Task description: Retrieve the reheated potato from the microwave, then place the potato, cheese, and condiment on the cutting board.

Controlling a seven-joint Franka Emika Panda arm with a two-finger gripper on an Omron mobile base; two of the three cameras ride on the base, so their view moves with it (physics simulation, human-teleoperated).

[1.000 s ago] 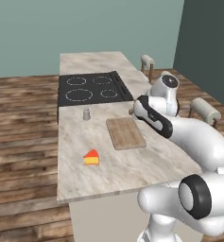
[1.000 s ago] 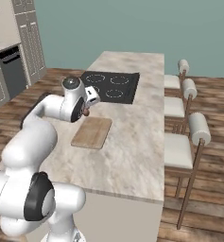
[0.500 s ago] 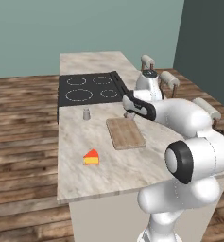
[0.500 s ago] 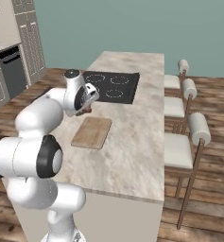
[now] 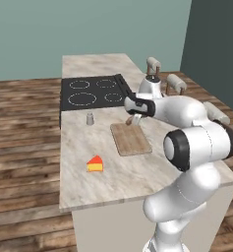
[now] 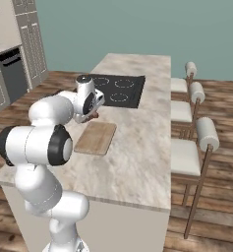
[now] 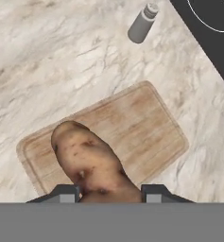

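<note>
Scanning the marble counter point(image 5: 118, 172) from its left side, with the cutting board point(image 5: 131, 139) as the landmark: the cheese point(image 5: 94, 164) lies on bare stone to the board's left and nearer the robot, well apart from it, and the condiment point(image 5: 90, 118) stands upright off the board's far left corner, between the board and the black cooktop point(image 5: 92, 92). Over the board's far end hangs the gripper point(image 7: 109, 193), its fingers closed partway on the potato point(image 7: 92, 163), which juts out above the wood in the hand view.

That potato looks firm, dense and lumpy, and probably a little slick-skinned; a hold across its thick middle should keep it from pivoting, and it may roll once set down. By comparison the cheese wedge seems soft and light, best pinched across its flat sides, and the shaker is rigid but easily tipped.

Right of the board the counter runs bare to a row of stools point(image 6: 199, 142). Wood flooring and teal walls surround the island.
</note>
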